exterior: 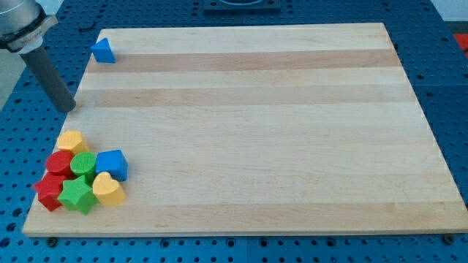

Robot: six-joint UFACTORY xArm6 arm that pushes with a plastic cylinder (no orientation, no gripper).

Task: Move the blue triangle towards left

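You see my tip (68, 108), a jawless dark rod, left of the wooden board (248, 124), nearer than the blue triangular block (103, 51).

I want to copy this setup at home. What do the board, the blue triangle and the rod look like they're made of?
Board: looks like light wood, with visible grain and glued strips, matte finish.
Blue triangle: probably plastic or painted wood; uniform colour, smooth faces, so it is hard to say.
Rod ending in my tip: dark, smooth, faint sheen; metal or plastic, cannot tell. My tip sits below-left of the triangle.
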